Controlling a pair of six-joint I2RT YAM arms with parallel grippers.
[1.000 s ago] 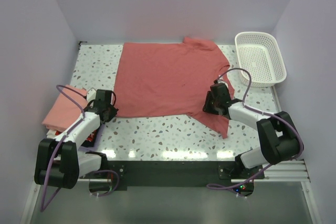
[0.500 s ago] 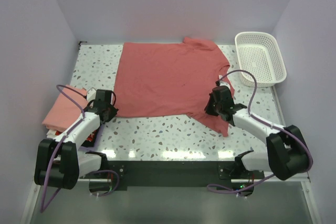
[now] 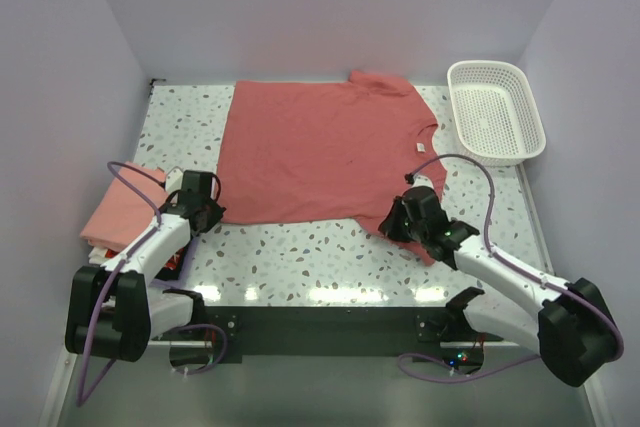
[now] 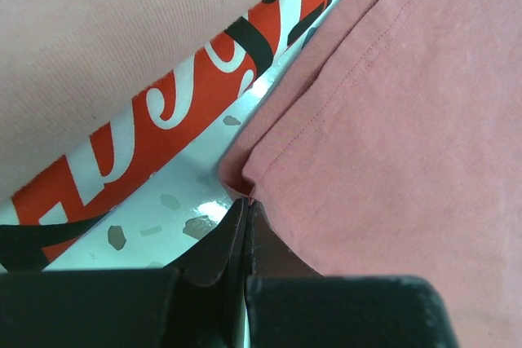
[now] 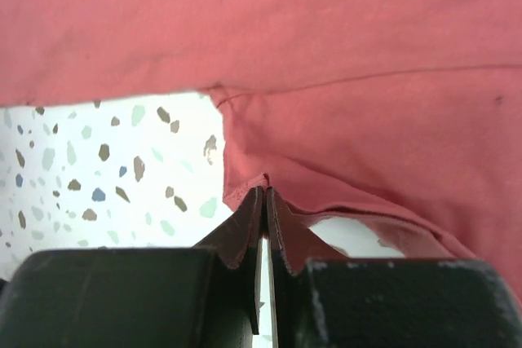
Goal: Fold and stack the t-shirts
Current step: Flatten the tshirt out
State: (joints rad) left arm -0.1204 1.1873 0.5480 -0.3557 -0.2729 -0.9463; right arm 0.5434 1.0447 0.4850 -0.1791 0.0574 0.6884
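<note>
Now the dusty brick-red cotton t-shirt [image 3: 320, 152] is pinched twice

It lies spread on the speckled table [image 3: 300, 247]. The left gripper [image 4: 245, 211] is clenched on its hem corner, the right gripper [image 5: 265, 201] on the near sleeve edge.

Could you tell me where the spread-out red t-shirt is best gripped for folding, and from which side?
Probably along its near edge, coming from the arms' side. The red t-shirt lies flat, so only thin edges can be pinched: the left tool is shut on the near hem corner, the right tool on the near sleeve's edge by the armpit.
</note>
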